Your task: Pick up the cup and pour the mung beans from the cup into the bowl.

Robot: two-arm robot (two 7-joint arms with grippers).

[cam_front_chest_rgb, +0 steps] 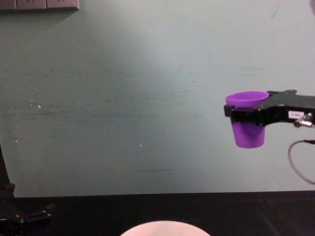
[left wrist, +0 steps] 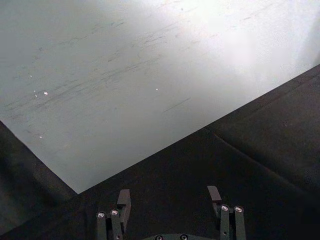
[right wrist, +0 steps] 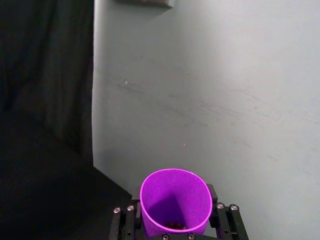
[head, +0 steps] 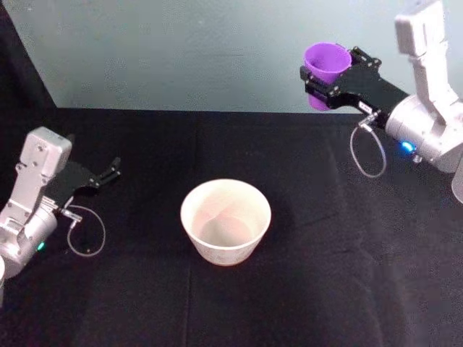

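My right gripper (head: 327,77) is shut on the purple cup (head: 325,66) and holds it upright, high above the table, to the right of and behind the bowl (head: 226,220). The cup (cam_front_chest_rgb: 247,125) hangs well clear of the bowl's rim (cam_front_chest_rgb: 165,228) in the chest view. In the right wrist view the cup (right wrist: 175,202) sits between the fingers, with a few dark mung beans (right wrist: 176,225) at its bottom. The pale bowl stands mid-table and looks empty. My left gripper (head: 112,170) rests open at the table's left, fingers (left wrist: 123,201) apart over the black cloth.
A black cloth (head: 325,275) covers the table. A pale green wall (head: 181,50) stands behind it. Wide free room lies around the bowl on all sides.
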